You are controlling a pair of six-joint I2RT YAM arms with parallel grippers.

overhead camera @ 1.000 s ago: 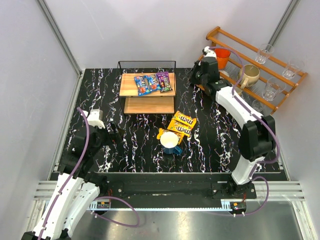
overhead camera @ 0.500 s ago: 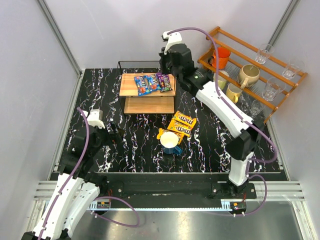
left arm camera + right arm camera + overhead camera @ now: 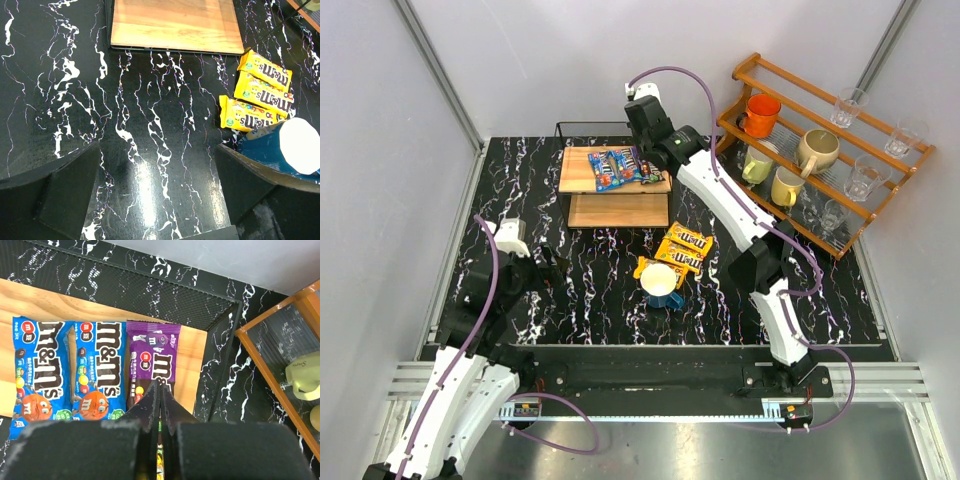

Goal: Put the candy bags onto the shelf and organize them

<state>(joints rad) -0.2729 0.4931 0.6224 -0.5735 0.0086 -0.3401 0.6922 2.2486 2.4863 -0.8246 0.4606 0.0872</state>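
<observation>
Two blue candy bags (image 3: 603, 169) (image 3: 626, 166) and a purple one (image 3: 652, 174) lie side by side on the shelf's top board (image 3: 580, 180). In the right wrist view the blue bags (image 3: 40, 370) (image 3: 97, 367) and the purple bag (image 3: 152, 362) show flat on the wood. My right gripper (image 3: 650, 158) (image 3: 160, 386) is shut and hovers over the purple bag with nothing seen in it. Three yellow bags (image 3: 690, 237) (image 3: 678, 255) (image 3: 646, 268) lie on the table, and also show in the left wrist view (image 3: 265, 70) (image 3: 262, 95) (image 3: 247, 114). My left gripper (image 3: 545, 262) (image 3: 160, 200) is open and empty.
A blue mug (image 3: 660, 283) (image 3: 285, 150) stands just in front of the nearest yellow bag. A reddish-brown rack (image 3: 820, 150) with mugs and glasses stands at the back right. The shelf's bare wooden board (image 3: 175, 25) lies ahead of my left gripper. The shelf's black wire mesh back (image 3: 150, 292) is behind the bags.
My right arm has swung left from the rack to above the shelf's right end, over the purple bag. The left arm and all bags have not moved.
</observation>
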